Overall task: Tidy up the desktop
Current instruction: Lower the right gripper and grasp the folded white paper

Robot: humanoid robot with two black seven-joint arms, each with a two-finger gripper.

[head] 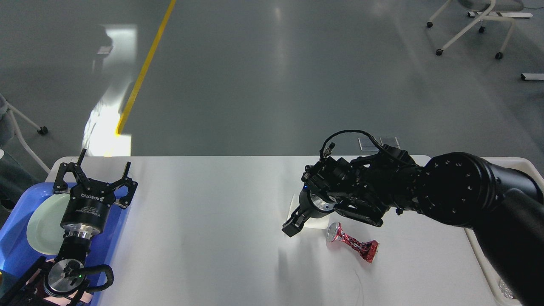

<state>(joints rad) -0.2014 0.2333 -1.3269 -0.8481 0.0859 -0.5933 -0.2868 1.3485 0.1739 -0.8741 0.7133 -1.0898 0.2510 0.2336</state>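
While your right gripper (pixel 293 225) hangs low over the desktop (pixel 212 221), its dark fingers can't be told apart, so you cannot tell whether it is spread or closed. The desktop lies directly beneath it, filling the lower half of the view, its long axis running left to right. A crushed red can (pixel 352 245) lies on its side just right of that gripper (top end toward it). Your left gripper (pixel 97 176) is spread wide, empty, above the blue tray (pixel 17 250) holding a pale plate (pixel 44 225).
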